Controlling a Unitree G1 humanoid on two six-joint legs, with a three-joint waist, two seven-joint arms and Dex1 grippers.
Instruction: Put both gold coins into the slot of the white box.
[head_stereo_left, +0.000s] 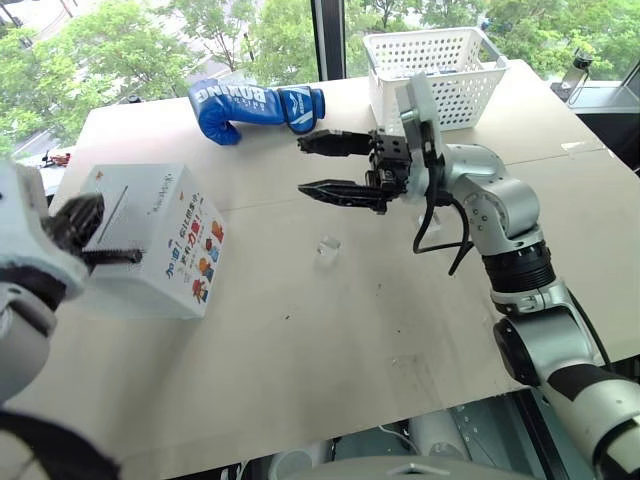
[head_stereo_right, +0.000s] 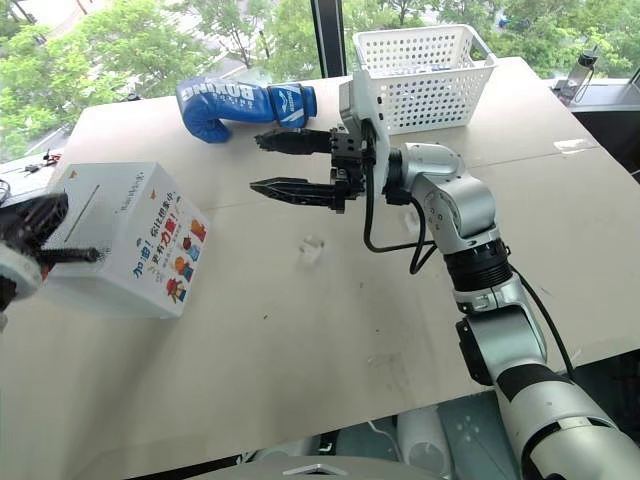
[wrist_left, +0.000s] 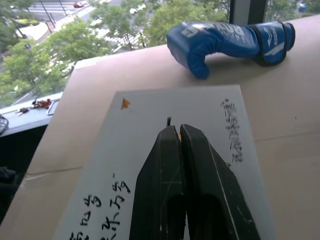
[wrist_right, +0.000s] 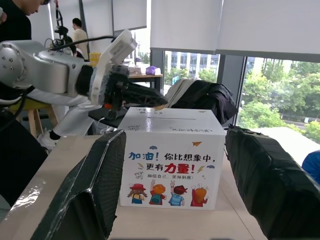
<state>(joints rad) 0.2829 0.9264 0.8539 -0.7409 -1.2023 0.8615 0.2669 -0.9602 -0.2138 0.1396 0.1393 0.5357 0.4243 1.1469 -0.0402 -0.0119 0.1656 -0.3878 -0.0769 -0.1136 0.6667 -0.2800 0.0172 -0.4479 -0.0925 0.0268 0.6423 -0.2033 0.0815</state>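
**Left gripper closed over the white box, right gripper spread wide above the table**

Your left gripper (wrist_left: 179, 131) sits over the top face of the white box (head_stereo_left: 150, 240), with its two black fingers pressed together. In the left wrist view a tiny speck of gold shows pinched at the tips; it looks like one of the gold coins (wrist_left: 179, 136), though it is too small for you to be sure. Just beyond the fingertips you can see the far end of the slot (wrist_left: 169, 120), a thin dark mark on the white top. From the head camera the slot (head_stereo_left: 113, 211) reads as a fine line running along the top face, and the left fingers lie over the box's near left edge.

The white box stands on the left part of the table (head_stereo_left: 350, 340), its picture panel facing the table's middle.

Your right gripper (head_stereo_left: 315, 165) hangs in the air above the table's centre, well apart from the box and pointing toward it. Its jaws are spread wide with nothing between them; through the right wrist view you look between the fingers straight at the box's printed side.

A small clear block (head_stereo_left: 327, 247) lies on the table below the right gripper. A blue boxing glove (head_stereo_left: 255, 108) and a white basket (head_stereo_left: 440, 75) rest at the far edge.
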